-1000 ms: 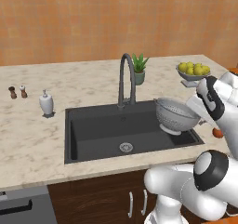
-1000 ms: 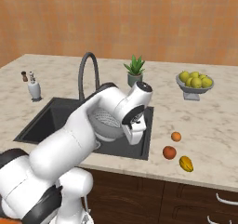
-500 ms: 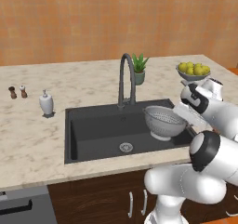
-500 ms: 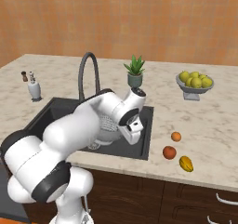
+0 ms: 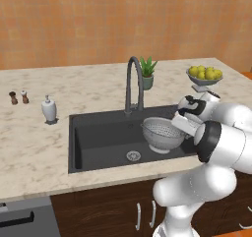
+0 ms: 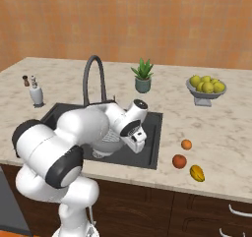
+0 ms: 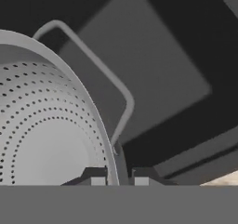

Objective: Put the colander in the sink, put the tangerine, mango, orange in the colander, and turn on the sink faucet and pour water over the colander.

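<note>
Arm bent low, pincer (image 7: 116,176) clamping colander (image 5: 162,133) rim inside sink (image 5: 98,142).

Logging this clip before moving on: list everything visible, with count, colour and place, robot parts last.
colander: one, silvery, held over the sink's right side
sink: one, dark grey, set in the counter
faucet: one, dark grey, behind the sink
fruits: three, orange, red-orange and yellow-orange, counter right of sink
fruit bowl: one, grey, yellow fruit, back right
plant: one, green, behind sink
soap dispenser: one, white, left of sink
shakers: two, far left
gripper: one, shut on the colander's rim
</note>
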Tool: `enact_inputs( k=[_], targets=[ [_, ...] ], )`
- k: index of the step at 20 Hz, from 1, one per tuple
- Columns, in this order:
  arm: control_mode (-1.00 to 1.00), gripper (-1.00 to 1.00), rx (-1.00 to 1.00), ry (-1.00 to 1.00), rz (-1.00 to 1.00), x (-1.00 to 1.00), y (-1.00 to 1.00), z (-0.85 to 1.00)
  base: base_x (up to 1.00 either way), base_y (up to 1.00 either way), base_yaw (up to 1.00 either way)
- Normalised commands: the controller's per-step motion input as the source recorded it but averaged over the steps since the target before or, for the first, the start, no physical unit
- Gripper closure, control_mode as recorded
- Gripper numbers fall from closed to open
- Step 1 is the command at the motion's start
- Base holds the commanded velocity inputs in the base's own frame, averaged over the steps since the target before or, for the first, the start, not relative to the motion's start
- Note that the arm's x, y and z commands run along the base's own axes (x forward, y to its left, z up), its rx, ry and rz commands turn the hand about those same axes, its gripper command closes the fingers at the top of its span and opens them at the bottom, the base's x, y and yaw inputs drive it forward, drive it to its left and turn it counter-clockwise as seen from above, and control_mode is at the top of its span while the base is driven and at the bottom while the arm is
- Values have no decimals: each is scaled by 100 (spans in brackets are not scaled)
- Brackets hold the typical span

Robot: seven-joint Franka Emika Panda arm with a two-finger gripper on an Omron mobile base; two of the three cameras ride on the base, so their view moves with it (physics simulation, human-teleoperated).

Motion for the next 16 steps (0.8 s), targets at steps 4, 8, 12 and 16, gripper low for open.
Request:
enact_inputs(
  k=[4, 8, 12, 16],
  targets=[
    [-100, 100, 0, -12, 13, 17, 21, -44, 0, 0, 0],
    [-100, 100, 0, -11, 10, 17, 29, -40, 0, 0, 0],
    [-100, 100, 0, -3, 7, 30, 25, -28, 0, 0, 0],
    [-100, 100, 0, 3, 4, 46, 3, -28, 0, 0, 0]
  ],
)
